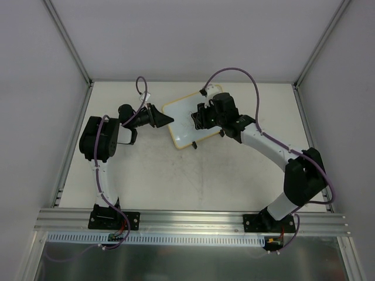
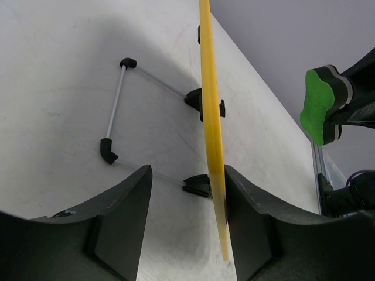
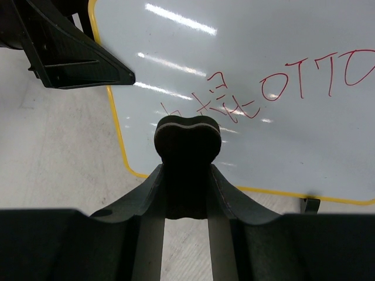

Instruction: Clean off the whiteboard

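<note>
Whiteboard point(image 1: 181, 126) is sitting at the far middle of the desk point(image 1: 176, 175), with a gripper working at each side.

At its left edge the left gripper point(image 1: 169, 120) is straddling the yellow rim with fingers apart, one just beside the rim, the other standing clear; a wire stand point(image 2: 117, 102) is lying on the desk by the board's black clips. Red handwriting point(image 3: 304, 76) is showing on the white face. From the right, the right gripper point(image 3: 186, 167) is clamping a dark, green-faced eraser point(image 3: 187, 137) over one end of the writing; contact with the board cannot be told.
</note>
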{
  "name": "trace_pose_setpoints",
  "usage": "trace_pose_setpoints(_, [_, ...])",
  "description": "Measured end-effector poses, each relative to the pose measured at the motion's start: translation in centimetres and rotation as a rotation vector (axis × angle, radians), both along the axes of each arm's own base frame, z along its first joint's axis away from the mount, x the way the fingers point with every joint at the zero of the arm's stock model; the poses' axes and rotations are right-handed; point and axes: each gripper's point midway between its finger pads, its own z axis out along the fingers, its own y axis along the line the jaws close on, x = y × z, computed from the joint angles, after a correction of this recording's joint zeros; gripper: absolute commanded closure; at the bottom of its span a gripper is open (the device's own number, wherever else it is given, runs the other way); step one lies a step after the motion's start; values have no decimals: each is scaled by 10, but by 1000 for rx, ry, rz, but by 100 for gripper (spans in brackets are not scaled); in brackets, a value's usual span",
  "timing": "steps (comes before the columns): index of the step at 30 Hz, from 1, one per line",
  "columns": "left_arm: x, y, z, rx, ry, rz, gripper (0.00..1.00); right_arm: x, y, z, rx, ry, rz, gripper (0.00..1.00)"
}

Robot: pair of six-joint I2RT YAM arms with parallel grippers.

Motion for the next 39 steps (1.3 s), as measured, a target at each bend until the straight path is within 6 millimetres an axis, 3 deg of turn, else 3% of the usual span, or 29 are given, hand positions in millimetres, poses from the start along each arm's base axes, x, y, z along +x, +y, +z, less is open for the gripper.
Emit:
trace_pose_setpoints(8, [-6, -2, -7, 6, 12, -3, 56, 5, 3, -15, -7, -13, 8, 100])
trace_pose_setpoints(20, [-12, -4, -1, 18, -33, -3, 70, 15, 9, -36, -32, -30, 25, 100])
trace_pose_setpoints(23, [-14, -5, 0, 21, -40, -1, 77, 17, 10, -41, -43, -35, 31, 100])
trace_pose_setpoints(24, [-14, -5, 1, 22, -43, 0, 86, 18, 10, -43, -50, -37, 33, 100])
trace_pose_setpoints(27, [-17, -6, 5, 14, -33, -10, 100, 18, 12, -50, -70, -37, 36, 100])
trace_pose_setpoints(31, [-24, -11, 15, 0, -28, -38, 100, 17, 19, -61, -104, -40, 52, 100])
trace_pose_setpoints(39, [-24, -11, 13, -1, -14, -35, 100, 14, 40, -66, -166, -85, 69, 100])
